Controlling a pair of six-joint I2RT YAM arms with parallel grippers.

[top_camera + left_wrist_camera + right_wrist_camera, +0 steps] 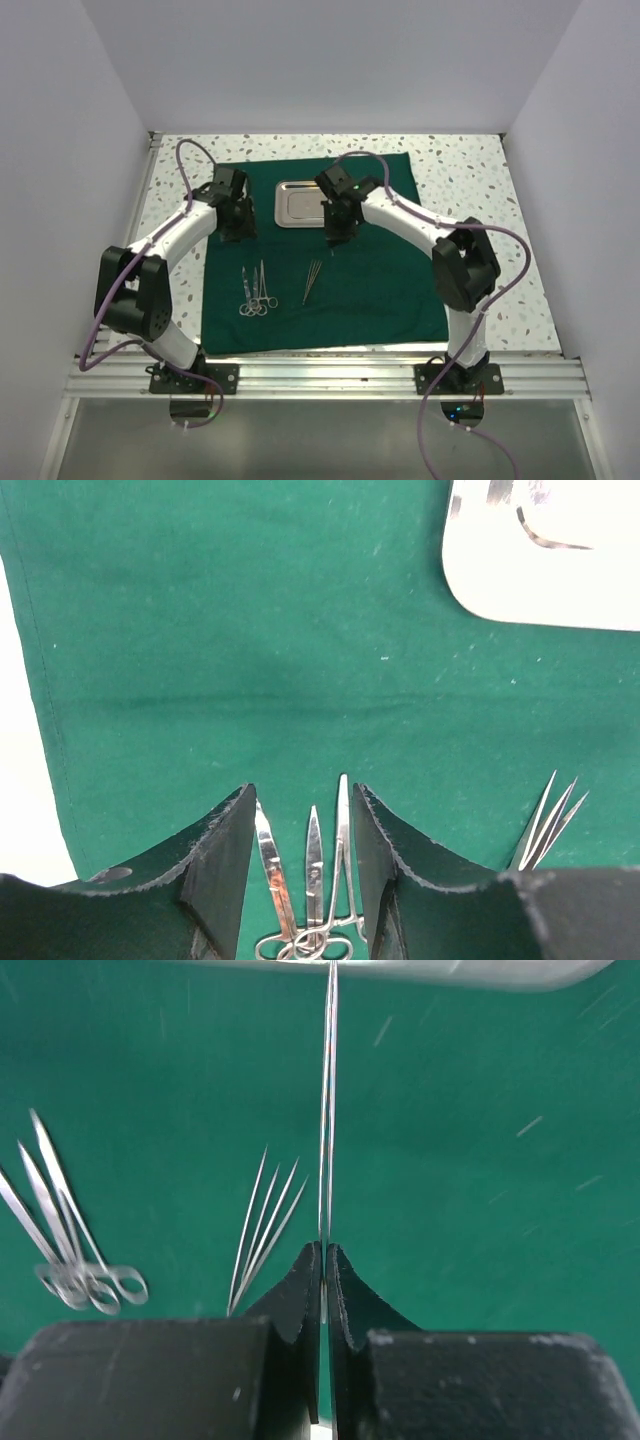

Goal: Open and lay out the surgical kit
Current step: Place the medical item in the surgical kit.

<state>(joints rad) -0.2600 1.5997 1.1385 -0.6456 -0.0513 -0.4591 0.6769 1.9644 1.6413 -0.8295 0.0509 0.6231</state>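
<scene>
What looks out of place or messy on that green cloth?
Nothing is spilled or damaged. The scissors and forceps on the left of the green cloth lie bunched, ring handles overlapping, and the tweezers beside them fan from one point rather than lying spaced. One slim tool is pinched in the right gripper.

The right half of the large dark green cloth wrap [385,285] lies bare, open from the near edge. Left of it, a cluster of silver ring-handled scissors and forceps [255,292] and a fan of slim silver tweezers [312,281] leave only a narrow strip between. The shiny rectangular steel tray [300,203] fills the far middle, flanked by the left end effector [237,230] and the right end effector [335,238], which pinches another slim tweezer [328,1110].
</scene>
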